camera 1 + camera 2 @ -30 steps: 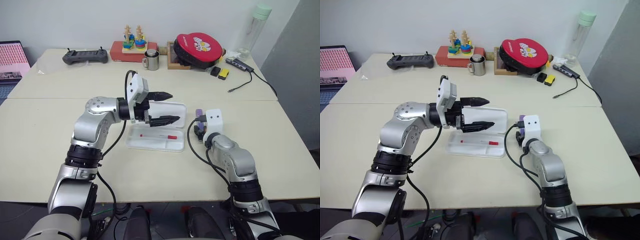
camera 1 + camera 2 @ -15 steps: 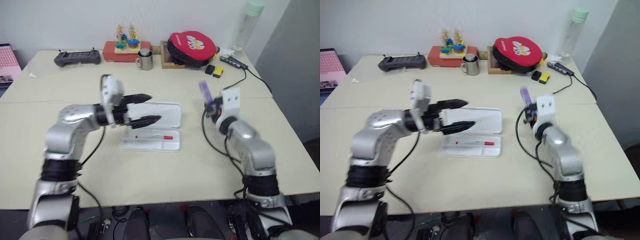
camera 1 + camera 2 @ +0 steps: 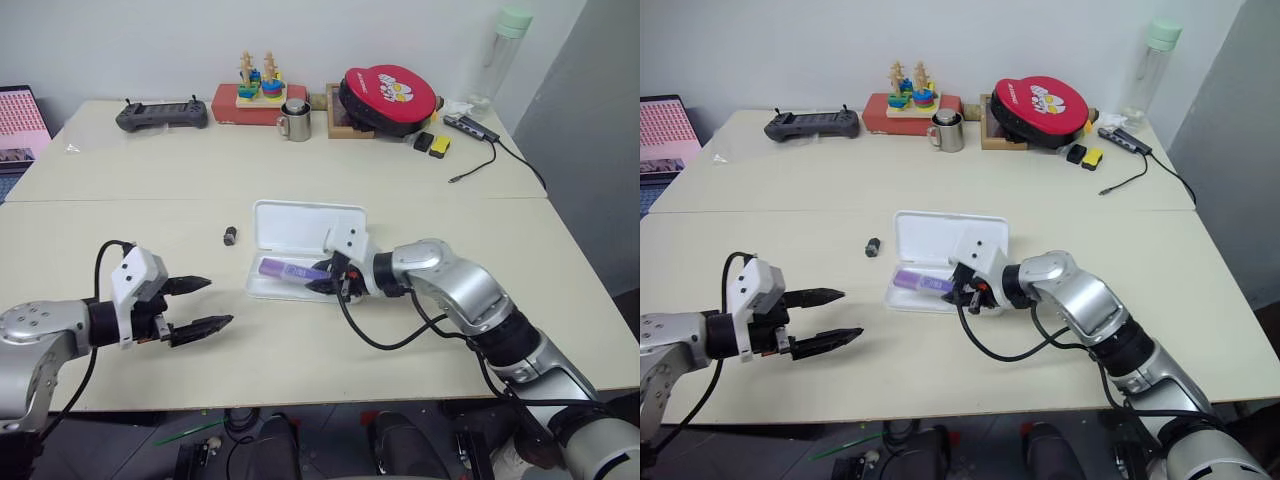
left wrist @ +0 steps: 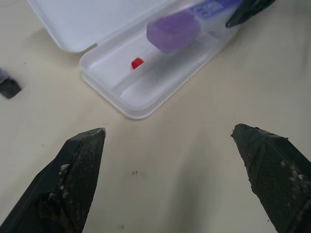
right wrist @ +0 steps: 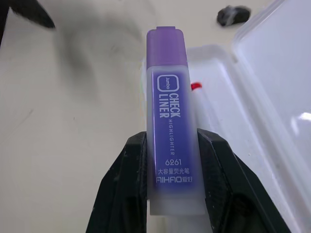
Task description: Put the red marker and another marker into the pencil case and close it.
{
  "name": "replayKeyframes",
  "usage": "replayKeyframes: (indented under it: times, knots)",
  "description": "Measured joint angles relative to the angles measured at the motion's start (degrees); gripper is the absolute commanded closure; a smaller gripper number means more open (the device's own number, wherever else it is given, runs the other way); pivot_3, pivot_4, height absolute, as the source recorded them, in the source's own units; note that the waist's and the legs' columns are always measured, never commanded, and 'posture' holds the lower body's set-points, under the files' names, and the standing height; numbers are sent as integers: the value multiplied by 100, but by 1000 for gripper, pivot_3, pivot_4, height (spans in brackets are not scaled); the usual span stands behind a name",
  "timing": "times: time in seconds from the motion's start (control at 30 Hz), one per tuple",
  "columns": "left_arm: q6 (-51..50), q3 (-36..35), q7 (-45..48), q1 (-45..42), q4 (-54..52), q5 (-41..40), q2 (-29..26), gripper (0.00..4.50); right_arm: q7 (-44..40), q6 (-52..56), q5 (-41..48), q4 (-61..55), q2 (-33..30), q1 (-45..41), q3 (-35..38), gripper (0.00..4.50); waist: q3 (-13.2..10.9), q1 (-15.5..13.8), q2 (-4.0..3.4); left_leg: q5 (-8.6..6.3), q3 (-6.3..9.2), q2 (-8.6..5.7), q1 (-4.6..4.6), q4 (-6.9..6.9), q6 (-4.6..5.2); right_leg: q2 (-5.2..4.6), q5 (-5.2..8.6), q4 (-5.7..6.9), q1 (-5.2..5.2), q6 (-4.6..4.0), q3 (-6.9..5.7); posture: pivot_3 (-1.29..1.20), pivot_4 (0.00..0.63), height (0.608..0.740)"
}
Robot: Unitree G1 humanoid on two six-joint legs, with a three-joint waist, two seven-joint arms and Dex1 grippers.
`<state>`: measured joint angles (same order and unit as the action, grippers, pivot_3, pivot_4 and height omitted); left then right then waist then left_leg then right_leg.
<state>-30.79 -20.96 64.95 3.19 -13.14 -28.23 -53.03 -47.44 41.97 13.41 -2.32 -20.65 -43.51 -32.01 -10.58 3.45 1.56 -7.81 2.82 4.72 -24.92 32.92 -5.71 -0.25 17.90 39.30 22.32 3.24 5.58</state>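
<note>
**Purple marker held over the open pencil case**

The pencil case (image 3: 300, 232) lies open on the table (image 3: 420, 210), its lid folded flat on the far side and its tray on the near side. In the tray lies the red marker (image 4: 137, 63), of which one red end shows through the white plastic.

The right gripper (image 3: 322, 283) reaches across the tray, its jaws clamped narrow on the tail end of the purple marker (image 5: 172, 126). The marker sticks straight out beyond the fingertips, lying roughly level above the tray; whether it touches the tray floor cannot be told.

The left gripper (image 3: 205, 306) hangs over bare table well apart from the case, jaws spread wide and holding nothing; the tray lies out ahead of its fingertips.

A small black cylinder (image 3: 229, 236) sits on the table just beside the lid.
</note>
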Motion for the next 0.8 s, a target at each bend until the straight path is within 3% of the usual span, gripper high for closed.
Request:
replayKeyframes:
  times: [0.2,0.63,0.7,0.8]
  knots:
    - [-177,-93,-266,175,-521,-221,78,0,-145,-314,-332,668,359,-214,-115,3403,0,-15,0,-1,-1,4,-1,-11,-1,7,-15,4,1,17,-1,0,150,740]
    - [-301,-81,-570,188,-676,-348,131,0,-389,-579,-628,1137,536,-447,-54,3403,0,-15,0,-2,-1,4,-1,-13,-3,8,-13,1,1,18,0,0,150,740]
    - [-343,-68,-591,148,-691,-363,148,0,-389,-598,-665,1182,568,-447,-37,2695,0,-15,0,-2,-1,4,-1,-13,-3,8,-14,1,1,19,-1,0,150,740]
    - [-377,-67,-648,104,-702,-453,185,0,-388,-648,-729,1266,622,-456,8,1993,0,-14,0,-2,-1,4,-1,-13,-3,8,-15,2,1,19,-1,0,150,740]
